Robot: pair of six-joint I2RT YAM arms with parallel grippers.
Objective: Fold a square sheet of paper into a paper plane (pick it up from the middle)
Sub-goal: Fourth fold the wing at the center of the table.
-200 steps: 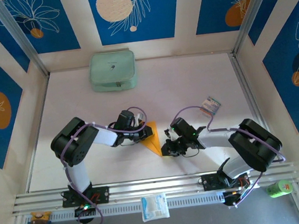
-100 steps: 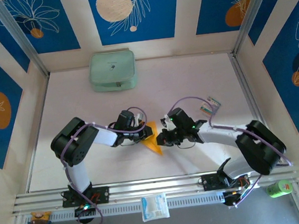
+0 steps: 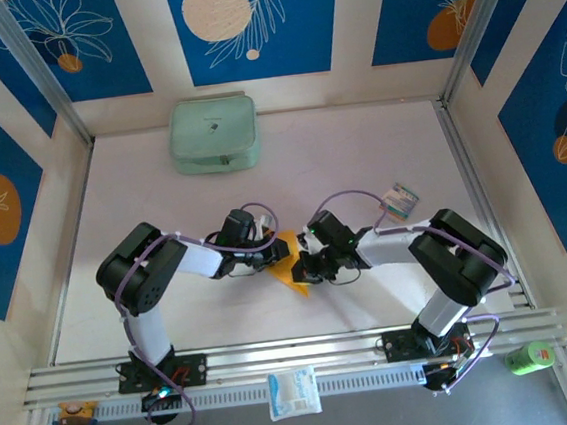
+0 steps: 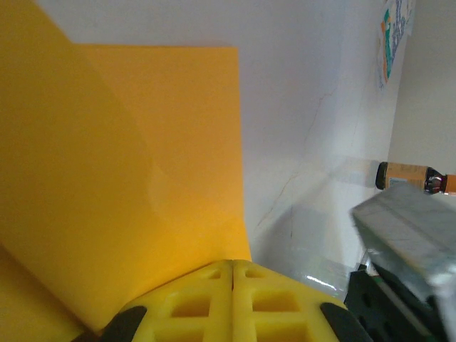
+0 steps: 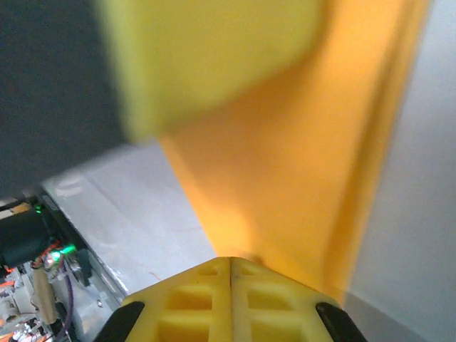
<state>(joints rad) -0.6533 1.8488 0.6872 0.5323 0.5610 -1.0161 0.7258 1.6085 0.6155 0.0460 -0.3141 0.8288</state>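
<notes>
- Paper (image 3: 288, 262), thin and orange-yellow, is sitting mid-table between the two claws. From above it is showing as a pointed wedge with its tip aiming at the near rail.
- In the left wrist view the paper (image 4: 107, 178) is looking smooth and matte, with one straight edge and a square corner. A soft diagonal shade line is crossing it, and the sheet is curving down into the fingers.
- In the right wrist view the paper (image 5: 299, 164) is rising as a blurred orange band with a folded layer along its right side.
- Left claw (image 3: 266, 261) is gripping the paper. Its yellow ribbed fingers (image 4: 192, 303) are pressing flat together with no gap, and the sheet is running into their seam.
- Right claw (image 3: 304, 268) is likewise clamping the paper from the other side. Its fingers (image 5: 192, 303) are meeting along a thin line where the orange is entering.
- Table (image 3: 357, 145) is showing a white, smooth top with faint hairline scratches.
- Pouch (image 3: 214, 134), pale green, soft and round-cornered, is lying at the far side, well apart from the paper.
- Card (image 3: 399, 199), small and striped, is lying just beyond the right arm.
- Packet (image 3: 293, 390), white and blue, is resting on the near rail between the bases.
</notes>
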